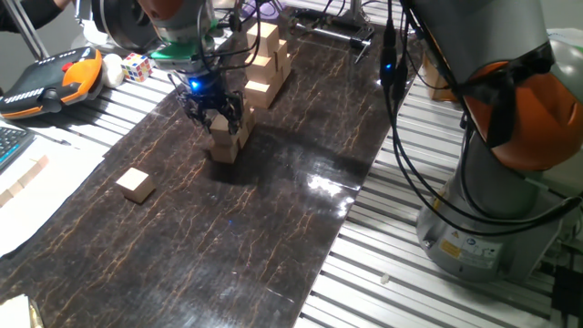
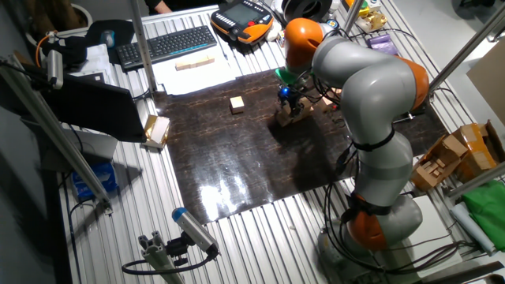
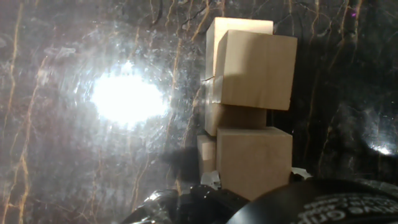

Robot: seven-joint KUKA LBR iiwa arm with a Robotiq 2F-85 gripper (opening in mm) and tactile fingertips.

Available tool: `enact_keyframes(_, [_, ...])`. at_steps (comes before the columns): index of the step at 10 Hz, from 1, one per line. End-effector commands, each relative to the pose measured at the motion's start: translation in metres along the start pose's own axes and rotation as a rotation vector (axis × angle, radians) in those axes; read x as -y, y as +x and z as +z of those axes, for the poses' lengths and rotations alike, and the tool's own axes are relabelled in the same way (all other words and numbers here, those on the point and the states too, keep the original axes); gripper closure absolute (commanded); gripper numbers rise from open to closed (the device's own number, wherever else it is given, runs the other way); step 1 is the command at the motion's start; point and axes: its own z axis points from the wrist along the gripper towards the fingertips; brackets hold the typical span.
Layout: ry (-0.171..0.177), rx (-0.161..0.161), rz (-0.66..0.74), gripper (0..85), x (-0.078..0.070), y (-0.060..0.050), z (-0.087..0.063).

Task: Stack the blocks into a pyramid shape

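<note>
On the dark mat (image 1: 273, 228) we see one loose block (image 1: 137, 185) lying alone near the mat's left edge, well apart from everything else. To its right stands the pile (image 1: 228, 138) of tan blocks, in the mat's far half. The gripper (image 1: 214, 116) sits directly over the pile, its dark fingers (image 1: 196, 111) down around the top of it. From this side the fingers seem to hold the uppermost block, but the top of the pile is mostly hidden, so we cannot tell whether they clamp it or stand apart.

In the hand view the pile (image 3: 249, 99) fills the centre, with one cube (image 3: 255, 70) closest to the lens and others stepped below and behind it; glare whitens the mat to its left.

Further right, at the mat's far edge, a taller tower (image 1: 266, 56) of similar cubes stands apart from the pile. A multicoloured cube (image 1: 138, 66) lies off the mat, beyond its far left corner.
</note>
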Motion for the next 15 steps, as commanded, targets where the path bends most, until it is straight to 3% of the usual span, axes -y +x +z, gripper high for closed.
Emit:
enact_keyframes(1, [-0.005, -0.017, 0.005, 55.3, -0.0004, 0.0007, -0.0005])
enact_keyframes(6, [0.022, -0.045, -0.042, 55.0, -0.0004, 0.0007, -0.0005])
enact_keyframes(7, [0.037, -0.041, -0.048, 54.0, -0.0004, 0.0007, -0.0005])
enact_keyframes(10, [0.054, 0.013, -0.037, 53.0, -0.0004, 0.0007, -0.0005])
enact_keyframes(12, [0.049, -0.005, -0.052, 52.0, -0.0004, 0.0007, -0.0005])
enact_keyframes(15, [0.038, -0.001, -0.059, 51.3, 0.0, -0.0013, -0.0006])
